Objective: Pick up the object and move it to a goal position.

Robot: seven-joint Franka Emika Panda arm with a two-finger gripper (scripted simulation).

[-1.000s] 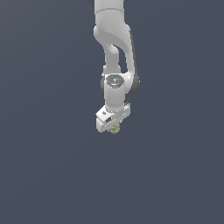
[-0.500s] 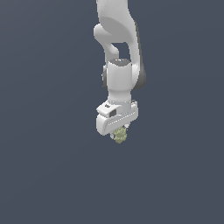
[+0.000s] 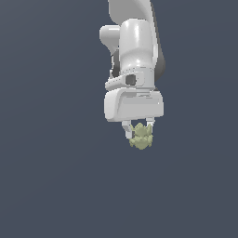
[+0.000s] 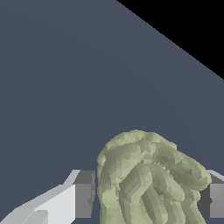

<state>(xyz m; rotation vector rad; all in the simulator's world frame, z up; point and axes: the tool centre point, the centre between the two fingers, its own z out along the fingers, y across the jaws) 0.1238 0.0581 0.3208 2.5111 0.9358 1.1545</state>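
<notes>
Arm shifted toward the exterior view's right since the earlier frame. Object (image 3: 141,137) pinched between the fingers (image 3: 126,134), hanging directly below the hand, centre frame; goal not shown.

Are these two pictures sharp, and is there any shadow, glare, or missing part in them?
Exterior view: sharp, flat even light, no cast shadow or glare on the plain grey background; the gripper holds the olive-green lumpy clump. Wrist view: the clump looks blocky and faceted close up, and one corner of the picture is pure black.
</notes>
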